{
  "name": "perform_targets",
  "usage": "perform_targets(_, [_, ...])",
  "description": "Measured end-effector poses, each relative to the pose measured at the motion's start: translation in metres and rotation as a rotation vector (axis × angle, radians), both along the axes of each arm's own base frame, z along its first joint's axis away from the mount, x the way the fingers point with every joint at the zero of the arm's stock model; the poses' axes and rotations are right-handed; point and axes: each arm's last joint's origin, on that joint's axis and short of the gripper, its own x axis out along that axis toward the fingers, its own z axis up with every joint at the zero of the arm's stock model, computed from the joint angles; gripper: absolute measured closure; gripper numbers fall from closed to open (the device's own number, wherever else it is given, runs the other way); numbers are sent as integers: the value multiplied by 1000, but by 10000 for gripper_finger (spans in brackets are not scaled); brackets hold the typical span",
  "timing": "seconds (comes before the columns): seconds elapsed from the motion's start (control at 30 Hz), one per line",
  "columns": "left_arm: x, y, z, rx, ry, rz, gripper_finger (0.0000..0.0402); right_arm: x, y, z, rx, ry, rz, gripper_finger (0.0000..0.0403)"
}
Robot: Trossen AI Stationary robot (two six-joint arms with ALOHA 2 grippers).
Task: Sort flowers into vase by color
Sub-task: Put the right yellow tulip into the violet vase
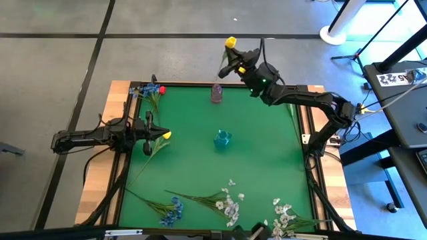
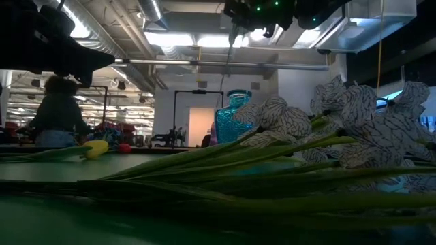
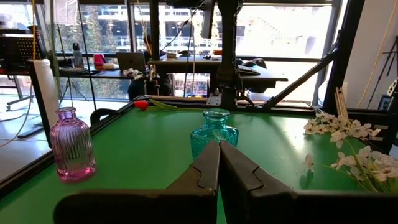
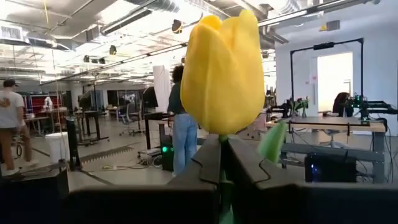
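Two vases, purple (image 1: 216, 93) and teal (image 1: 222, 139), stand empty; right gripper (image 1: 233, 65) clamps yellow tulip (image 1: 231, 43).

Right pincer (image 1: 230, 63) clamped, raised past the far edge — left pincer (image 1: 148, 137) closed, low.

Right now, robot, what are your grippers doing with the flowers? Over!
Right gripper shut on yellow tulip, raised past the table's far edge near purple vase. Left gripper shut, empty, beside second yellow tulip. Nothing blocking the vases.
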Motion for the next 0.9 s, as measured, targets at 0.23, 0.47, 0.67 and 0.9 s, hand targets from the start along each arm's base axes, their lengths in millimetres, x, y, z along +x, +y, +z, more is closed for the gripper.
perform_targets(0.23, [0, 0, 0, 0, 0, 0, 401, 4, -2, -9, 29, 75, -8, 391])
perform_targets(0.47, [0, 0, 0, 0, 0, 0, 401, 5, -2, -14, 41, 137, -18, 391])
perform_targets(0.67, [0, 0, 0, 0, 0, 0, 401, 7, -3, -23, 82, 228, -15, 391])
perform_targets(0.9, [0, 0, 0, 0, 0, 0, 401, 9, -2, -38, 173, 336, 56, 379])
